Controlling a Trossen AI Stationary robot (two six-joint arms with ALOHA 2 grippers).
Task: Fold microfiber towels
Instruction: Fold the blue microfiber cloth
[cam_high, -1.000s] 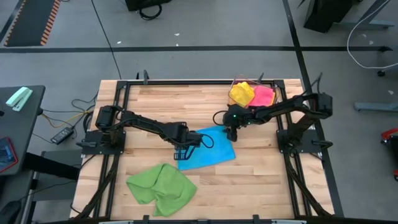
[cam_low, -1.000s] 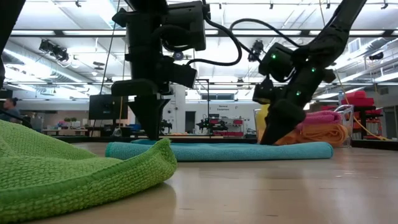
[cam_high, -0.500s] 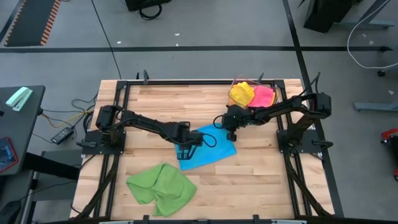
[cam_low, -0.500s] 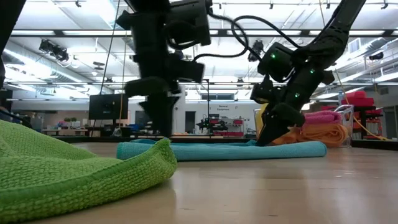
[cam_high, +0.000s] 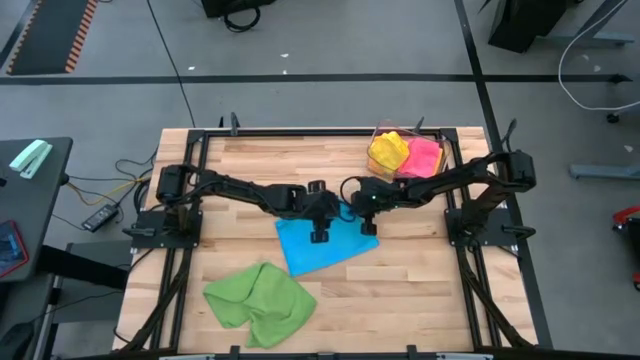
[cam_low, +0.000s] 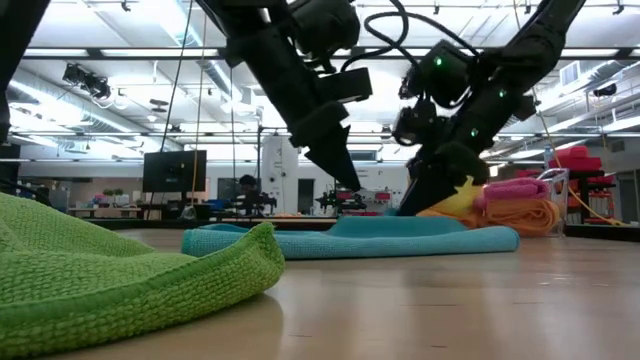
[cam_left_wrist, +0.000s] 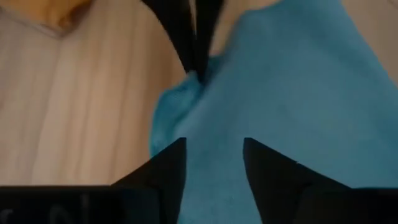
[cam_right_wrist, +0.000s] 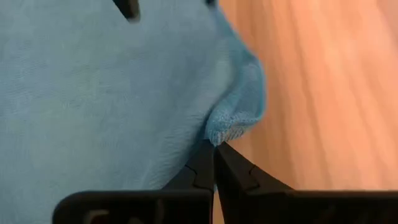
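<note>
The blue towel (cam_high: 325, 248) lies on the wooden table's middle, mostly flat. My right gripper (cam_high: 368, 228) is shut on its right-hand corner, and that end humps up a little (cam_low: 400, 226). My left gripper (cam_high: 320, 234) stands open just above the towel's far middle, its fingers (cam_left_wrist: 174, 163) apart with blue cloth showing between them; whether it touches the cloth cannot be told. A crumpled green towel (cam_high: 258, 298) lies at the near left. My right gripper pinches a bunched corner of the blue towel (cam_right_wrist: 224, 129) between its two fingertips (cam_right_wrist: 214, 148). The fingers slant down from the table's right side. The corner is raised slightly off the table, and the rest of the towel lies on the wood.
A clear bin (cam_high: 436, 142) at the far right holds yellow (cam_high: 388, 150) and pink (cam_high: 424, 154) towels, with an orange one (cam_low: 520, 215) showing in the low view. Bare wood lies near and right of the blue towel. The two grippers stand close together.
My left gripper has swung from the blue towel's left near corner toward the table's right edge and tipped up. My right gripper has taken hold of the towel's right corner and raised it slightly. The towel has shifted, and its right end now humps up.
</note>
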